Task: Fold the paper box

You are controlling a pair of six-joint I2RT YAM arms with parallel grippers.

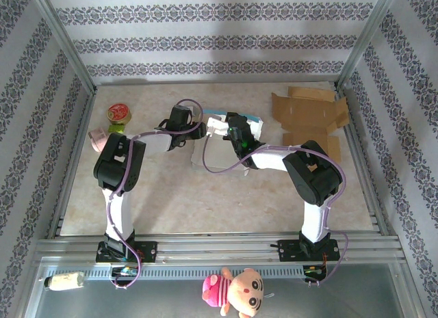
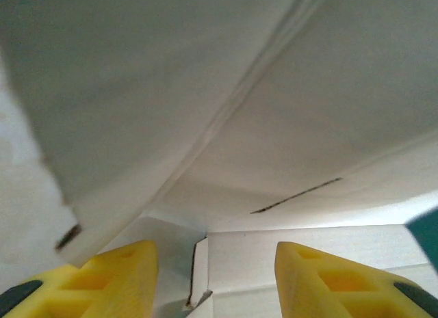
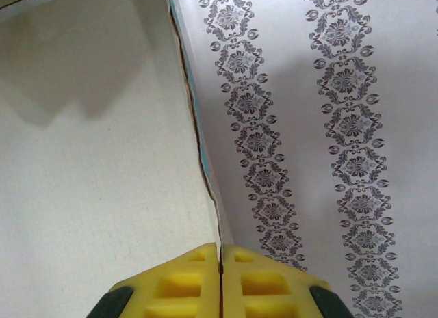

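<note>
The white paper box (image 1: 217, 128) with a teal edge sits partly folded at the back centre of the table, between both grippers. My left gripper (image 1: 195, 132) reaches it from the left. In the left wrist view its yellow fingers (image 2: 130, 267) stand apart, so the left gripper (image 2: 215, 267) is open, facing the white box panels (image 2: 274, 126) and a flap corner just ahead. My right gripper (image 1: 234, 131) comes from the right. In the right wrist view the right gripper (image 3: 220, 253) is shut on the thin upright edge of a box panel (image 3: 102, 161).
A flat brown cardboard blank (image 1: 308, 116) lies at the back right. A round tin (image 1: 118, 113) and a pink object (image 1: 97, 137) sit at the back left. A plush doll (image 1: 233, 290) lies below the table's front rail. Patterned walls enclose the table.
</note>
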